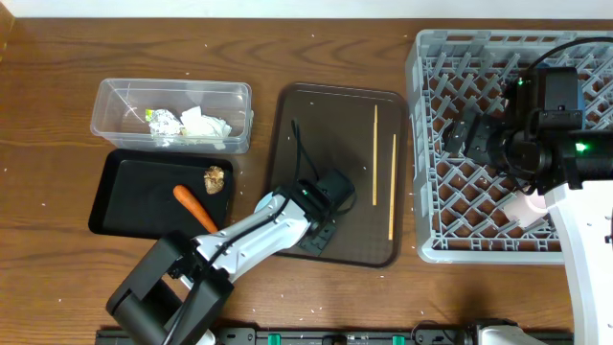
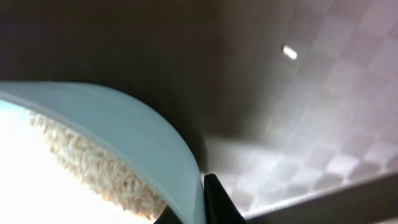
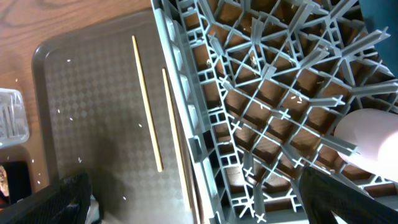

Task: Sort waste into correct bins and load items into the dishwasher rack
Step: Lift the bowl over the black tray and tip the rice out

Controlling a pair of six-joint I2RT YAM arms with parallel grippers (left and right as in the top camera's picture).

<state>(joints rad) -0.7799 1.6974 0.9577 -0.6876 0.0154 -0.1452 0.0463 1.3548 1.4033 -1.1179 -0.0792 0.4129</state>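
Note:
My left gripper (image 1: 321, 209) is low over the brown serving tray (image 1: 326, 125). In the left wrist view it (image 2: 208, 205) is shut on the pale blue rim of the white bowl (image 2: 124, 130), which holds rice grains (image 2: 93, 168). Two chopsticks (image 1: 374, 153) (image 3: 146, 102) lie on the tray's right side. My right gripper (image 1: 469, 139) (image 3: 205, 199) is open over the grey dishwasher rack (image 1: 479, 244) (image 3: 205, 149). A pinkish-white cup (image 3: 373, 137) sits in the rack. The carrot (image 1: 194, 206) and brown lump (image 1: 215, 178) lie in the black tray (image 1: 124, 192). Tissue (image 1: 206, 125) and wrapper (image 1: 158, 120) are in the clear tub (image 1: 172, 91).
A dark blue thing (image 3: 379, 12) shows at the rack's far corner; I cannot tell what it is. Loose white grains (image 3: 62, 112) speckle the brown tray, the rack floor and the wooden table (image 1: 57, 57). The dark blue thing may be a plate.

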